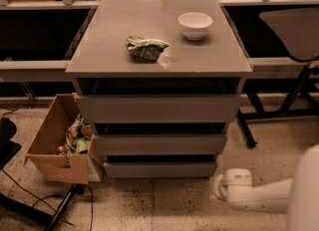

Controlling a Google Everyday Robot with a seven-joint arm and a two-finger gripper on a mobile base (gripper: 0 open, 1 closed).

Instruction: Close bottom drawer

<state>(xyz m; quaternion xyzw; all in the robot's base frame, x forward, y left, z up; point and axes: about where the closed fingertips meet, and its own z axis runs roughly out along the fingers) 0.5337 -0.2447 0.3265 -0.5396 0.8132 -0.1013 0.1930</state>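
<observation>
The bottom drawer is the lowest and narrowest grey front of the cabinet. It sits just above the floor with a dark gap above it. My gripper is at the bottom right, just off the drawer's right corner and well above the floor. It sits at the end of the white forearm. I cannot tell whether it touches the drawer front.
A white bowl and a crumpled green bag lie on the cabinet top. An open cardboard box with clutter stands at the cabinet's left. A dark chair base is at bottom left. Table legs stand at right.
</observation>
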